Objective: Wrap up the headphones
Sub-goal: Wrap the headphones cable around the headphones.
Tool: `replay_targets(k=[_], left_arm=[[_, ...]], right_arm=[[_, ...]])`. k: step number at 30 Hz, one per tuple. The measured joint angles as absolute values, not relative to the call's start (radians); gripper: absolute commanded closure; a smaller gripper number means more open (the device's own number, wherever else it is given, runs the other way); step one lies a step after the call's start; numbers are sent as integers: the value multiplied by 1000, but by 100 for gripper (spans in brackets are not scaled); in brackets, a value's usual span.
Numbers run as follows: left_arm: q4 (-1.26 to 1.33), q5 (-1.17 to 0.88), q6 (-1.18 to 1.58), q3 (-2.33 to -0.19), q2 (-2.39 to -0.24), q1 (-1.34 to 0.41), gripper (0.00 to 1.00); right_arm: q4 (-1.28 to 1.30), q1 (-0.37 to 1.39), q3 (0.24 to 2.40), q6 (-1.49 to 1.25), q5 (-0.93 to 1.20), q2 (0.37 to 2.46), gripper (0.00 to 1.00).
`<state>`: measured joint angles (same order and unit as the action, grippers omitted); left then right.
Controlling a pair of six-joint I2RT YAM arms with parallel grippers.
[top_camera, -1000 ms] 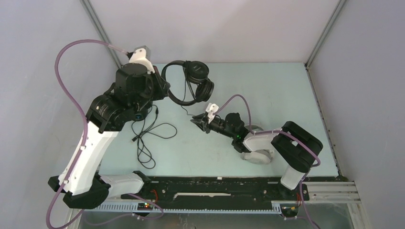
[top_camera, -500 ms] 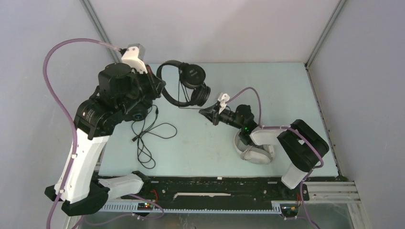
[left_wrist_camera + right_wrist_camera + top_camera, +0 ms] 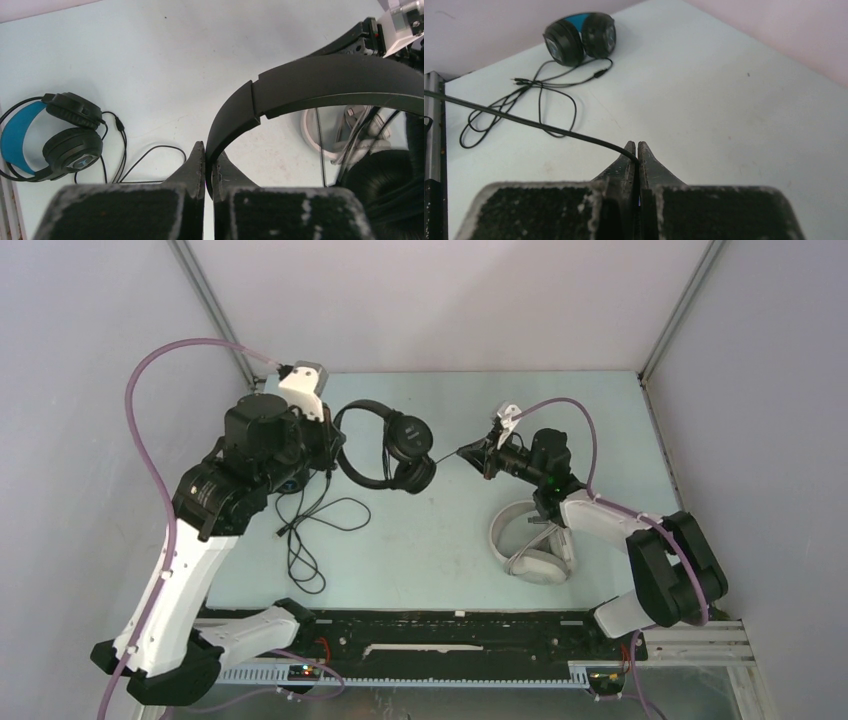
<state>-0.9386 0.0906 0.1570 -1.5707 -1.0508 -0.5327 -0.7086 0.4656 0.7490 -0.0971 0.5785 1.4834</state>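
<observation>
left pincer (image 3: pixel 206 150) clamps black on-ear headset (image 3: pixel 408 432) — anchor | right pincer (image 3: pixel 634 149), right of headset, pinches its cable (image 3: pixel 524 121) — stretched for winding

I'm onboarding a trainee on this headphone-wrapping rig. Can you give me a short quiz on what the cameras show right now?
1. True or false: the right gripper is shut on a thin black cable.
2. The left gripper clamps the black headset by its: A ear cup, B headband, C plug.
3. Which arm is the white headset nearer to?
Key: 1 true; 2 B; 3 right.
</observation>
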Motion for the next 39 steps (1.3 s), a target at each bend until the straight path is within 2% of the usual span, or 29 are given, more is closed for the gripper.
replay_targets(k=[8,14,22,31,39], left_arm=[[-862,147,262,-1570,-999,-446,100],[-767,-41,205,-1517,-941,-442,100],[-832,-191,-22,-1423,-982,-458,100],[-851,60,-199,-1325,-1024,-622,100],[-833,233,-281,-1247,-1070,-698,100]], right_arm=[[-633,462,749,-124,589,1484,100],[-591,464,792,-155,641,1484,100],[-235,437,1050,-160,692,1490,100],[330,455,1434,-191,736,1519,100],[581,527,1569,-252,741,1562,100]])
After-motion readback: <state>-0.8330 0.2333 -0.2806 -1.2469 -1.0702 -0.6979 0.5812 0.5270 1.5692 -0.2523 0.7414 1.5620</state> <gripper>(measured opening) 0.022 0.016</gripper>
